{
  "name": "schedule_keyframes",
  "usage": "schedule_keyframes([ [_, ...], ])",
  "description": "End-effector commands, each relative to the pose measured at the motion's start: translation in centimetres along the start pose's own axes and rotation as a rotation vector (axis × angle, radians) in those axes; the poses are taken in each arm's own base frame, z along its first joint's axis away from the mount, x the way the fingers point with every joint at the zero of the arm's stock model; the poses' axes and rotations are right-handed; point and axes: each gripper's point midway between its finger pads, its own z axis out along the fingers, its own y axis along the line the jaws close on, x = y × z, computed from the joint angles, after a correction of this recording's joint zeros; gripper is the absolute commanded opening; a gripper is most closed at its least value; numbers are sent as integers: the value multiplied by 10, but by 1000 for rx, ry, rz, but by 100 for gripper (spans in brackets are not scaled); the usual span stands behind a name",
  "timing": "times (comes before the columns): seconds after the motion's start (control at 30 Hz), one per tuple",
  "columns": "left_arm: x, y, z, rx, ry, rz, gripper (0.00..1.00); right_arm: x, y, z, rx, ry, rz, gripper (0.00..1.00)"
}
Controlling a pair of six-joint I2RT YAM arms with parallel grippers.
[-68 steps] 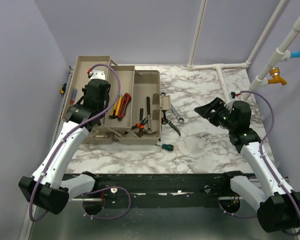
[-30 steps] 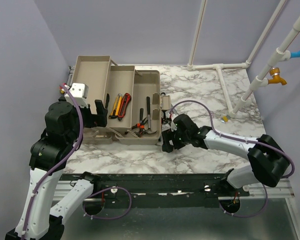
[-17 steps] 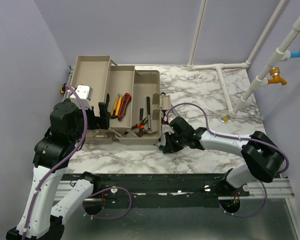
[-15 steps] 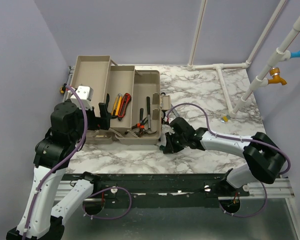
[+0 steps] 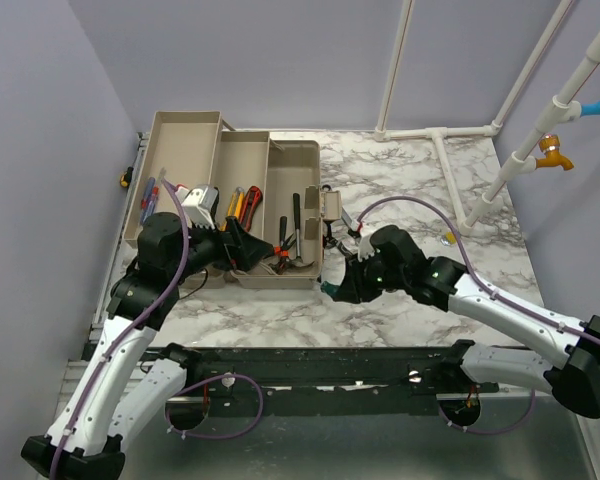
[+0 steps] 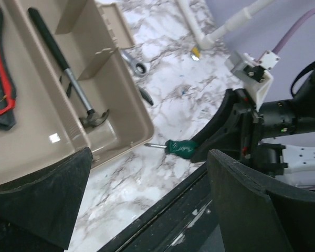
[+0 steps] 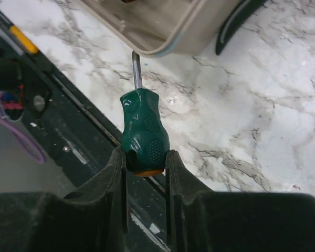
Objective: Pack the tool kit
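I start from the white and grey marble table top (image 5: 420,180). On its left part stands the open beige plastic tool box (image 5: 270,281), and several tools lie already in its compartments, among them a black-handled steel hammer (image 6: 68,79) in the rightmost one.

The left gripper (image 6: 147,205) hangs over the near side of the box. Its jaws are spread wide and there is nothing between them.

The right gripper (image 7: 144,157) is low over the table, just beside the near right corner of the box. Its two fingers are closed on the lower end of the short screwdriver with a dark green handle (image 7: 143,131). The steel tip points toward the box wall and is very near to it. The screwdriver is clear of the table.

A small steel ratchet wrench (image 6: 134,62) lies on the marble just to the right of the box.

I judge that the step in hand is to bring the screwdriver into the box. The next move asks me to raise it above the rim, so the tip does not strike the wall, then carry it over a free compartment, lower it and open the fingers.
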Motion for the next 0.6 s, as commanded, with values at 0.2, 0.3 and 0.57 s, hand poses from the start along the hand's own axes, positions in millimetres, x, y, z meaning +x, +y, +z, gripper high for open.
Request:
schedule_keyframes([
  [0.2, -35, -35, -21, 106, -182, 9, 96, -69, 45, -19, -128, -196, 45, 1],
  [0.3, -40, -32, -28, 80, -216, 16, 97, -96, 51, -18, -133, -288, 118, 1],
  [0.57, -52, -17, -49, -48, -312, 56, 99, -138, 62, 18, -160, -329, 188, 58],
])
